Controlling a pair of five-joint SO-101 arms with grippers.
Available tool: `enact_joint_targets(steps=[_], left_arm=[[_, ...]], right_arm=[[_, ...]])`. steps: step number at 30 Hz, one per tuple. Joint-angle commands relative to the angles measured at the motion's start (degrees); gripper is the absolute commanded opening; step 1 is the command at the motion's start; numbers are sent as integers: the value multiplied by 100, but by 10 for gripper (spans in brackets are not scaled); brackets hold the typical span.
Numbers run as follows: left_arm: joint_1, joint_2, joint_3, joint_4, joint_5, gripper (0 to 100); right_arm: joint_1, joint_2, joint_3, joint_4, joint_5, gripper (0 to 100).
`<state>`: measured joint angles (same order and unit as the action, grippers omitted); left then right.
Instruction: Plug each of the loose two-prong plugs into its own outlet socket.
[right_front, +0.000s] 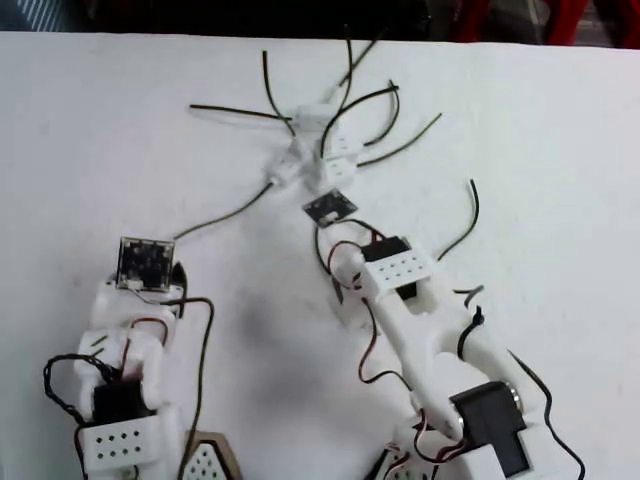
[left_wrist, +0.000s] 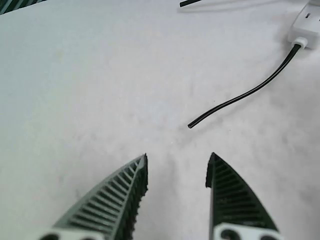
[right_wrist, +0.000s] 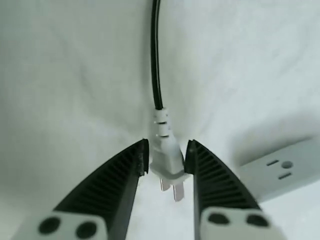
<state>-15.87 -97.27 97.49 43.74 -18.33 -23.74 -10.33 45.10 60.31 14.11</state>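
Note:
My right gripper (right_wrist: 166, 159) is shut on a white two-prong plug (right_wrist: 168, 161), gripping its body from both sides. The two prongs point back toward the wrist, and its black cord (right_wrist: 156, 55) runs away over the table. A white outlet socket (right_wrist: 278, 174) lies just beside the right finger. In the high view this arm (right_front: 400, 275) stands at the cluster of white outlets and plugs (right_front: 318, 140). My left gripper (left_wrist: 176, 170) is open over bare table. Ahead of it lie a cord's loose end (left_wrist: 190, 125) and that cord's white plug (left_wrist: 305, 22).
Several black cords (right_front: 385, 120) fan out from the cluster at the table's far middle. The left arm (right_front: 140, 300) sits at the near left. Red and black arm wires (right_front: 345, 255) loop beside the right arm. White table (right_front: 540, 130) spreads open at both sides.

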Motion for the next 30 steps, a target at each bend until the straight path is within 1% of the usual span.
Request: enact_joint_targets(steps=[1,8,13,24,30], left_arm=[[66,-57,-18,18,0,199],[66,-57,-18,18,0,199],[66,-57,-18,18,0,199],[66,-57,-18,18,0,199],[66,-57,-18,18,0,199]], right_arm=[[119,-48,-88,268,-26,119],[119,-48,-62,277,-35,115],[136,-48,-62,295,0,56],[110,-22,220,338,9,56],[119,611,70,453,9,52]])
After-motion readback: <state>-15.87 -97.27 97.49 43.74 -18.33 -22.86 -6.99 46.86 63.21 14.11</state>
